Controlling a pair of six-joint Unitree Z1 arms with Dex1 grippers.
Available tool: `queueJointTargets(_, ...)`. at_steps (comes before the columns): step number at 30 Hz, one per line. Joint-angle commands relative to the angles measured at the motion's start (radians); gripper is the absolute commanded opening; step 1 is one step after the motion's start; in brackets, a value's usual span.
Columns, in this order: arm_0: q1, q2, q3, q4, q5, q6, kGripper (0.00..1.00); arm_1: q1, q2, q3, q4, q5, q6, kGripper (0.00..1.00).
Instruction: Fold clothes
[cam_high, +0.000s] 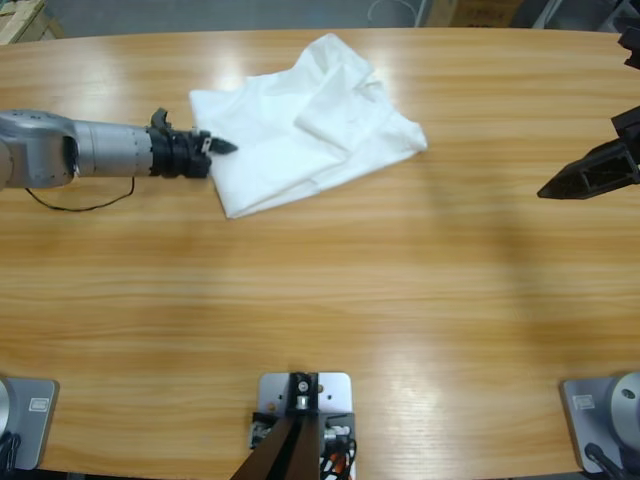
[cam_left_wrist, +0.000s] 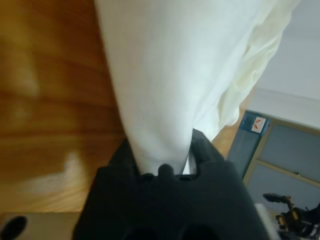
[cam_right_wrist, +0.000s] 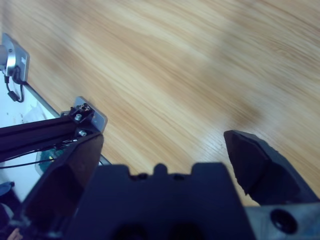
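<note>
White T-shirt (cam_high: 305, 125) lying crumpled and partly doubled over at about 12 o'clock on the wooden table (cam_high: 330, 300), toward the far edge and slightly toward 11 o'clock. Left gripper (cam_high: 222, 146) reaching in from 9 o'clock, jaws clenched on a bunched fold at the shirt's 9 o'clock edge; in the left wrist view, white T-shirt (cam_left_wrist: 165, 85) running straight up from between the jaws of the left gripper (cam_left_wrist: 165, 167), pinched narrow there. Right gripper (cam_high: 575, 178) hanging at 3 o'clock, well apart from the shirt, jaws released and wide, nothing between them; in the right wrist view, right gripper (cam_right_wrist: 165, 155) facing only bare table (cam_right_wrist: 190, 65).

Risks, as judgement: dragging the whole garment rather than folding it, only one edge being held and nothing pinning the opposite side; slipping of the cloth out of the narrow pinch under a quick pull; catching several layers at once, the grasped bunch possibly holding more than one ply, so trapping creases in the fold; sliding toward the far table edge at 12 o'clock, the shirt already lying close to it.
</note>
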Motion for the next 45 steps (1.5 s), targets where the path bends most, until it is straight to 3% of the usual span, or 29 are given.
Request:
queueJointTargets(1, 0.005, 0.003, 0.276, -0.276, -0.017, -0.021, 0.0, 0.011, -0.015, 0.024, -0.01, -0.044, 0.052, 1.0)
queueJointTargets(7, -0.001, -0.007, 0.525, -0.542, -0.013, -0.075, 0.0, 0.01, -0.031, 0.026, -0.021, -0.044, 0.069, 1.0)
queueJointTargets(11, -0.039, -0.072, 0.625, -0.573, 0.009, -0.085, 0.0, 0.01, -0.021, 0.035, -0.06, -0.006, 0.084, 1.0)
queueJointTargets(17, -0.071, -0.108, 0.65, -0.573, 0.022, -0.085, 0.0, 0.233, 0.113, -0.016, -0.059, 0.127, 0.092, 1.0)
queueJointTargets(25, -0.121, -0.051, 0.65, -0.573, 0.027, -0.076, 0.0, 0.492, 0.289, -0.281, 0.007, -0.2, 0.18, 0.998)
queueJointTargets(31, -0.124, -0.017, 0.645, -0.574, 0.025, -0.071, 0.0, 0.506, 0.436, -0.437, 0.048, -0.261, 0.21, 1.0)
queueJointTargets(45, -0.123, 0.087, 0.646, -0.654, 0.002, -0.057, 0.0, 0.708, 0.838, -1.011, 0.314, -0.386, 0.205, 1.0)
